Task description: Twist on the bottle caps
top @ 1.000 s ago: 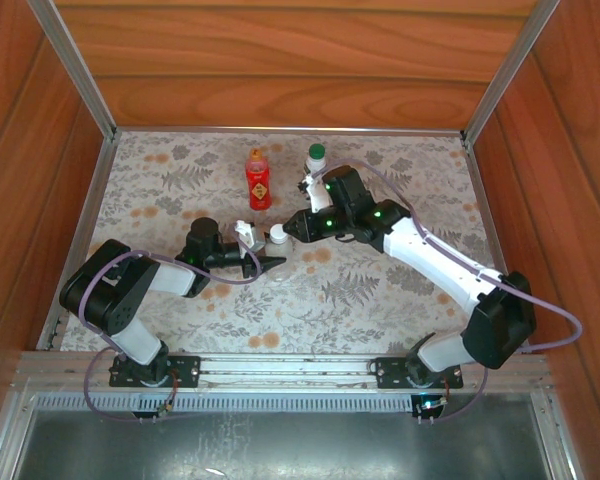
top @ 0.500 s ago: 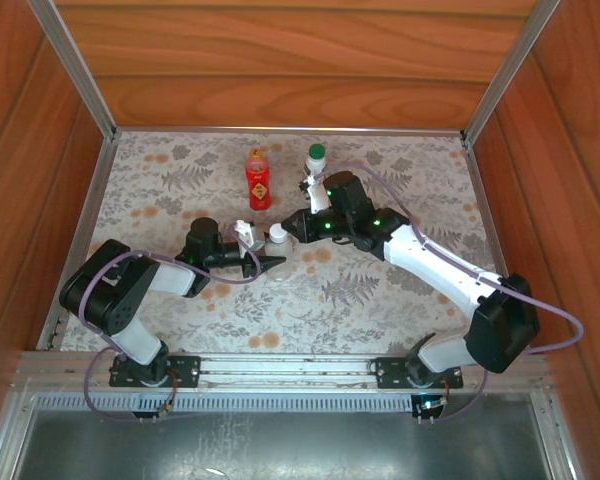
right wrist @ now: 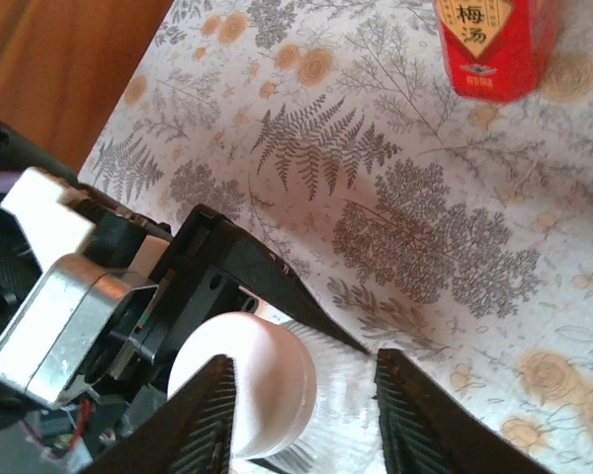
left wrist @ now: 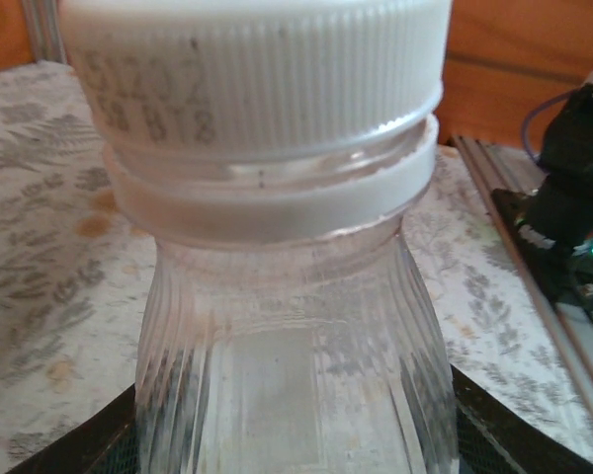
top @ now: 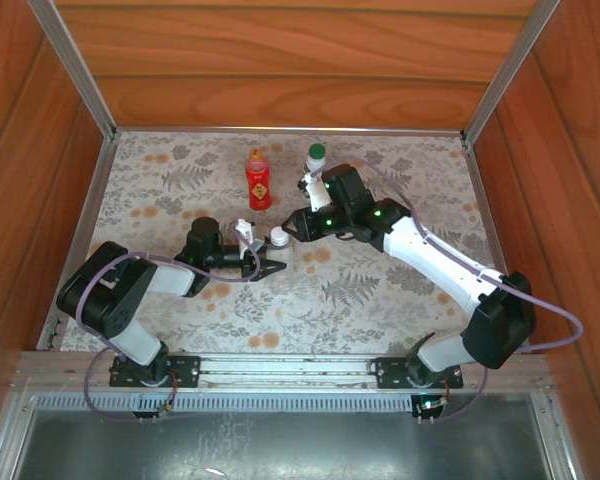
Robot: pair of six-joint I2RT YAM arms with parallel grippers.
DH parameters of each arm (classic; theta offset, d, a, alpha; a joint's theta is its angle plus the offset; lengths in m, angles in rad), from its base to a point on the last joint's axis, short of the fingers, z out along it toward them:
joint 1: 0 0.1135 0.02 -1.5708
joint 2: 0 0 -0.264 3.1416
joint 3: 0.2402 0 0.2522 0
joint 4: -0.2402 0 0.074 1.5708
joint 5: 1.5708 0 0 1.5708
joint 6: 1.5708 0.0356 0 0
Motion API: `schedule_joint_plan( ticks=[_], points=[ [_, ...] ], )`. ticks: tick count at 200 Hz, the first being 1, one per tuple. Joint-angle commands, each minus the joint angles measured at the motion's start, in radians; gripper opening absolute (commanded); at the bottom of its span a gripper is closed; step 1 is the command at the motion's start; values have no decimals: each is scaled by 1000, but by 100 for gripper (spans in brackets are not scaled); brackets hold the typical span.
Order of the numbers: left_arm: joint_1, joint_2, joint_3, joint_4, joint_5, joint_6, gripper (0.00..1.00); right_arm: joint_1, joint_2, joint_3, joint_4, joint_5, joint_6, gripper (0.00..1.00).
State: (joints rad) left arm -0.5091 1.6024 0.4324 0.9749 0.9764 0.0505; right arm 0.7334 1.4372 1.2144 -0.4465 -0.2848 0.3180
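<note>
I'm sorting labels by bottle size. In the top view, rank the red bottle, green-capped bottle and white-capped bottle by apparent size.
1. red bottle
2. green-capped bottle, unsure: the right arm covers its lower part, so it may match the red one
3. white-capped bottle, clearly smallest

Clear ribbed bottle (left wrist: 287,365), upright, seen close. White ridged cap (left wrist: 257,79) on its neck, with faint printed digits. Dark gripper fingers (left wrist: 69,449) against its base on both sides. Floral cloth (left wrist: 40,257) beneath. Black robot part (left wrist: 573,188) at right.
</note>
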Motion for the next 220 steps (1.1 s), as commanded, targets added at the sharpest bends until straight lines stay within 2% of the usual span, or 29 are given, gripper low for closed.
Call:
schedule_joint_plan(
  ticks=[1,25,57,84,107,172,220],
  points=[
    [0,-28,10,-29,88,-65,46,3,-29,48,17,-28,-96,54],
    [0,-33,7,-31,88,-58,46,23,-23,81,-20,9,-173,67],
    [1,-29,7,-34,83,-42,46,82,39,157,-175,166,-243,72],
    [0,-26,5,-36,79,-34,46,120,83,193,-239,208,-261,72],
    [0,-23,7,-38,77,-31,46,133,108,204,-253,217,-257,68],
    [1,-20,5,-40,76,-29,46,141,140,223,-264,196,-250,48],
    [1,-21,4,-44,76,-25,46,141,130,210,-257,185,-228,41]
  ],
)
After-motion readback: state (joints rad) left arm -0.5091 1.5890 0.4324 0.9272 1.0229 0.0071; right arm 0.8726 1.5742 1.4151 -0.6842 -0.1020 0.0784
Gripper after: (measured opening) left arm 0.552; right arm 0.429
